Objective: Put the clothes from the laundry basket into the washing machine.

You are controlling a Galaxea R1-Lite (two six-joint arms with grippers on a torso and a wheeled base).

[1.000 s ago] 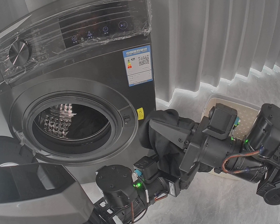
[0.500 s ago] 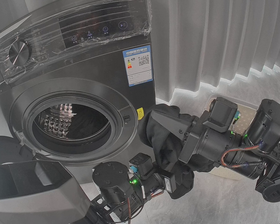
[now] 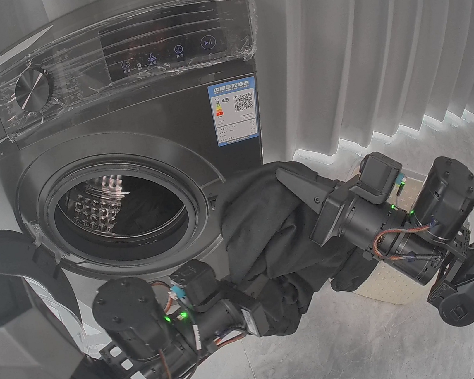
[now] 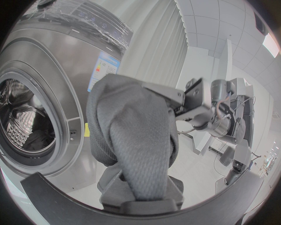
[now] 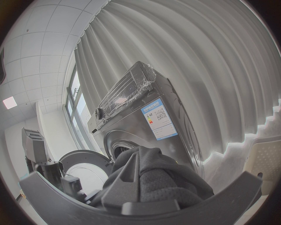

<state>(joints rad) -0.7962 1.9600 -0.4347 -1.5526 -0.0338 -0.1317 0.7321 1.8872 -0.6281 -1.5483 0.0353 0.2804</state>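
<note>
A dark grey garment (image 3: 268,235) hangs stretched between both grippers, just right of the washing machine's (image 3: 121,128) open round drum mouth (image 3: 119,211). My left gripper (image 3: 263,316) is shut on its lower bunched end. My right gripper (image 3: 292,184) is shut on its upper end, level with the door rim. In the left wrist view the garment (image 4: 131,129) drapes over my left gripper (image 4: 140,193), with the right gripper (image 4: 164,93) above it. The right wrist view has the cloth (image 5: 172,178) pinched in my right gripper (image 5: 140,175). A dark item (image 3: 145,207) lies inside the drum.
The cream laundry basket (image 3: 383,288) stands on the grey tiled floor behind my right arm, against the white curtain (image 3: 373,41). The machine's door (image 5: 85,167) is swung open on the left side. Open floor (image 3: 347,359) lies in front.
The garment has been lifted and pulled wider, closer to the drum mouth. My right gripper kept its height with its upper end; my left arm drew back to the left with the lower end.
</note>
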